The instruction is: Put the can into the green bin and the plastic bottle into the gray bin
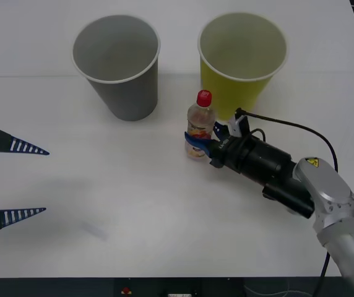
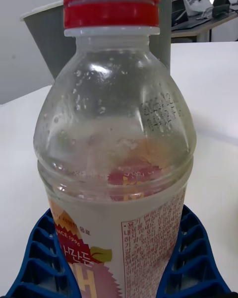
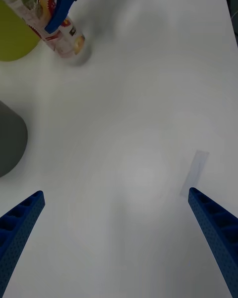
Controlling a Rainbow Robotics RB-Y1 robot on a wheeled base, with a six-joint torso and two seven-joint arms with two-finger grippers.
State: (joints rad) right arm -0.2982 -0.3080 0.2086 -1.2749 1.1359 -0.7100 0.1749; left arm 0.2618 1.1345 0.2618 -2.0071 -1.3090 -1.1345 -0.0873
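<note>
- My right gripper (image 1: 200, 143) is clamped on the plastic bottle (image 1: 199, 125), blue ribbed fingers (image 2: 42, 258) pressing both sides of its label, low on the body.
- The bottle stands upright on the white table (image 1: 133, 204), just in front of the green bin (image 1: 242, 62); the gray bin (image 1: 117, 65) is beside it.
- My left gripper (image 1: 17, 180) waits near the table's left edge, fingers spread apart.
- Judgement: lift straight up, clear the pale rim, then cross to the gray bin before releasing.
- The bottle is clear, thin-walled and rounded at the shoulder with a ridged red cap; a firm squeeze may dent it.
</note>
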